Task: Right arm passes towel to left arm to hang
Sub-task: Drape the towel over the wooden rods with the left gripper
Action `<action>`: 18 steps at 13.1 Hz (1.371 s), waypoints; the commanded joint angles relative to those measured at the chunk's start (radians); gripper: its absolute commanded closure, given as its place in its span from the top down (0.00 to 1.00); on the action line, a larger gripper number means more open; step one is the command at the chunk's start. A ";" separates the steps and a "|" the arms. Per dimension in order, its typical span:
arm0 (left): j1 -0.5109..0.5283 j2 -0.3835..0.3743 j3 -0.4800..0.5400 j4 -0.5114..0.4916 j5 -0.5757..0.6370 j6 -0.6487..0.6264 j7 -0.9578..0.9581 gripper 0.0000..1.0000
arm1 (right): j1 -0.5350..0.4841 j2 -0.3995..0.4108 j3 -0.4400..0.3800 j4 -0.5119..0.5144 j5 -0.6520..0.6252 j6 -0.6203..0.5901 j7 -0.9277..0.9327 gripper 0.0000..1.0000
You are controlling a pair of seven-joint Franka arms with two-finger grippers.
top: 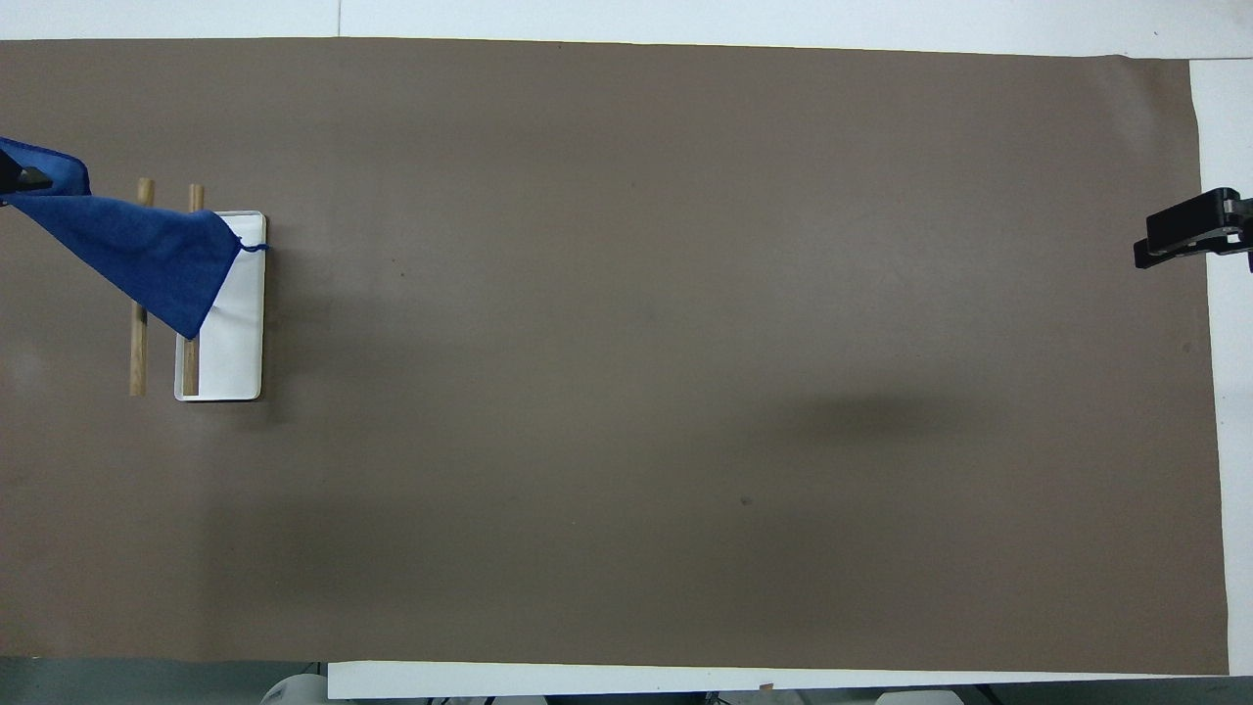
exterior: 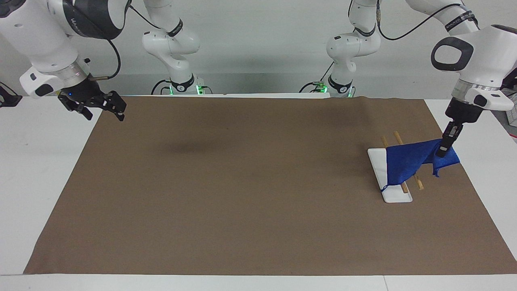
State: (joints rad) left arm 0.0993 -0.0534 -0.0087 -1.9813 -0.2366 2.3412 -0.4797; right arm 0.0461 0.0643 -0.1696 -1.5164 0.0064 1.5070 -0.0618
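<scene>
The blue towel [exterior: 406, 161] is stretched over the two wooden rods [exterior: 419, 183] of a rack with a white base [exterior: 394, 194]. Its trailing corner hangs down onto the base. My left gripper [exterior: 441, 152], slim and black, is shut on the towel's upper corner, just past the outer rod toward the left arm's end. In the overhead view the towel [top: 147, 250] spans both rods [top: 138, 343] and the left gripper [top: 15, 181] is at the frame's edge. My right gripper [exterior: 104, 115], chunky with a blue light, is open and empty, raised over the mat's edge at the right arm's end; it also shows in the overhead view [top: 1189, 230].
A brown mat [exterior: 250, 182] covers most of the white table [exterior: 40, 161]. The rack stands near the left arm's end of the mat. Both arm bases stand at the table's edge.
</scene>
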 commanded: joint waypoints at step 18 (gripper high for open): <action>0.128 -0.054 -0.002 -0.131 -0.021 -0.057 0.274 0.01 | 0.000 0.009 -0.002 0.021 -0.010 -0.024 -0.021 1.00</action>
State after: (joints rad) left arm 0.2225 -0.0593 -0.0070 -2.0566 -0.2375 2.2962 -0.2372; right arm 0.0462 0.0643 -0.1691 -1.5164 0.0064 1.5023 -0.0620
